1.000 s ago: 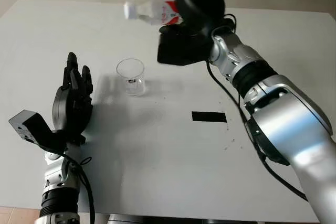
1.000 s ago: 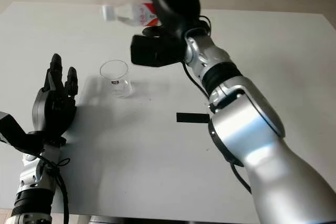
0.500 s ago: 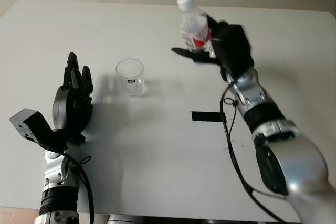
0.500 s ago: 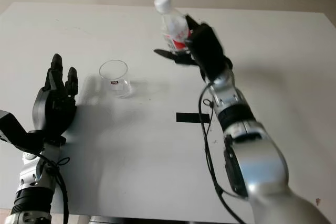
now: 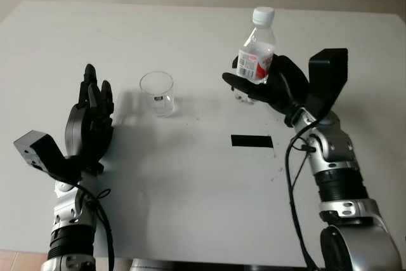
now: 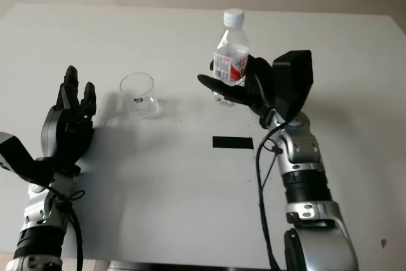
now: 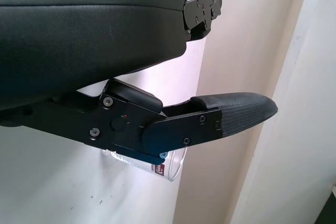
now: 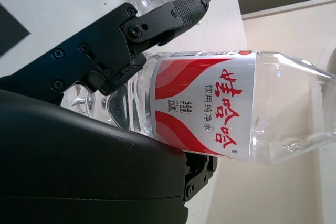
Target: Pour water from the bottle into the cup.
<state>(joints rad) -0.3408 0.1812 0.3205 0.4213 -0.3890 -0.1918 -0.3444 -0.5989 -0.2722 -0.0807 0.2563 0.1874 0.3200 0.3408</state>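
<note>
the left hand [image 5: 89, 125] is held open and empty above the near left of the white counter [image 5: 190, 182]. a black strip [image 5: 252, 141] is seen mid-counter. farther back, the empty cup [image 5: 157, 92] stands upright. the right hand [image 5: 269, 87] is closed around the bottle [image 5: 255, 52], now upright and capped, no longer tipped as a second ago.

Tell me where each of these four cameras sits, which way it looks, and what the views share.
Left eye, right eye: on the head, looking down at the white table; both arms enter from below.
Left wrist: beside the open left hand, facing the cup.
Right wrist: beside the right hand, which grips the bottle.
Shared: cup and bottle appear in the head views too.
</note>
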